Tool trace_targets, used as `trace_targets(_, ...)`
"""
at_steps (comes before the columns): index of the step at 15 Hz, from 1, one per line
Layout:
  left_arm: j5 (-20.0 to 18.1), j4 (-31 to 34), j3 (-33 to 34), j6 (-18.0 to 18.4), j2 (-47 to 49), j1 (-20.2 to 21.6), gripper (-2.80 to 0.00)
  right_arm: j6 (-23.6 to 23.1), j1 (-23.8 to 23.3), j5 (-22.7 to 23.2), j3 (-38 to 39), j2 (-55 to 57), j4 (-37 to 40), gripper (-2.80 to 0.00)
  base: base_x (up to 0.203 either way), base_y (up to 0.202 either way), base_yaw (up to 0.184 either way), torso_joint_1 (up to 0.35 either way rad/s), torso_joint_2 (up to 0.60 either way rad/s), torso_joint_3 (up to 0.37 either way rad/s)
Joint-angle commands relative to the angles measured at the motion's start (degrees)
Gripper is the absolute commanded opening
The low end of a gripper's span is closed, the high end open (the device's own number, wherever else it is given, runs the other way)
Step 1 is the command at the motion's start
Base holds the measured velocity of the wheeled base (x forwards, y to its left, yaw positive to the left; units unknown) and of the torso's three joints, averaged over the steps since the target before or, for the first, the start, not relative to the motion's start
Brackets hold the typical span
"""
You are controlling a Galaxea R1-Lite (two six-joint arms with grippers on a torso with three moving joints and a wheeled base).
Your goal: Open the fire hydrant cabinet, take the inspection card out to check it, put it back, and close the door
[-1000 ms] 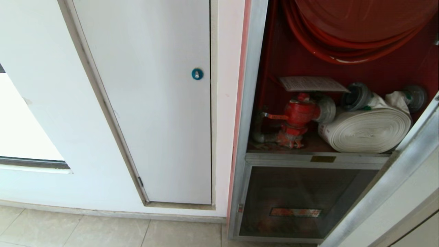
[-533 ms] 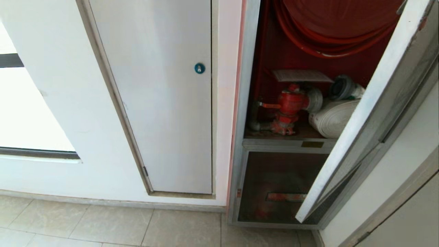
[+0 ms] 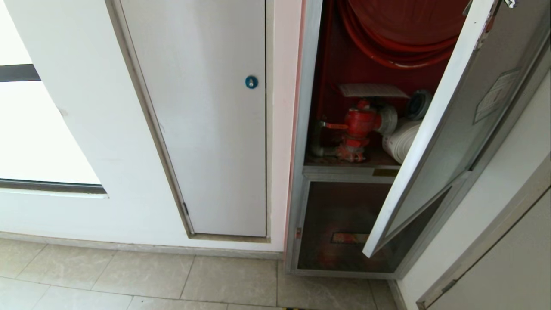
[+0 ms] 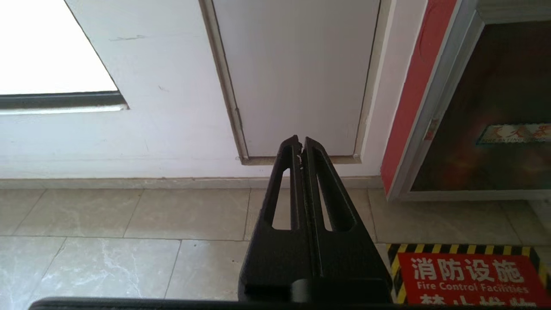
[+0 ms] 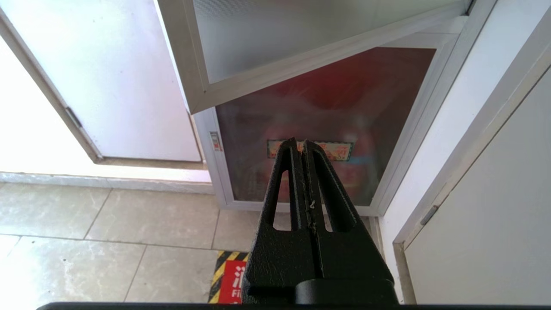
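Inside the red fire hydrant cabinet (image 3: pixel 340 64), the white inspection card (image 3: pixel 372 90) lies flat; both grippers closed, empty.

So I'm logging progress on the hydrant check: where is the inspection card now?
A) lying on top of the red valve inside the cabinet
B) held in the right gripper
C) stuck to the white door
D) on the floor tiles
A: the card lies flat on the red valve inside the cabinet; both grippers are shut and empty.
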Motion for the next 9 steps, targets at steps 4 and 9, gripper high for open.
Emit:
trace_targets(4, 0.46, -0.08, 0.06, -3.27, 0.07, 0.0, -2.8, 0.01, 0.02, 0.0, 0.01, -0.04, 0.01, -2.8, 0.0, 0.0, 0.0, 0.0, 0.0, 0.0)
trace_targets(9, 0.46, -0.08, -0.02, -3.27, 0.07, 0.0, -2.8, 0.01, 0.02, 0.0, 0.01, -0.04, 0.01, -2.8, 0.0, 0.0, 0.0, 0.0, 0.0, 0.0)
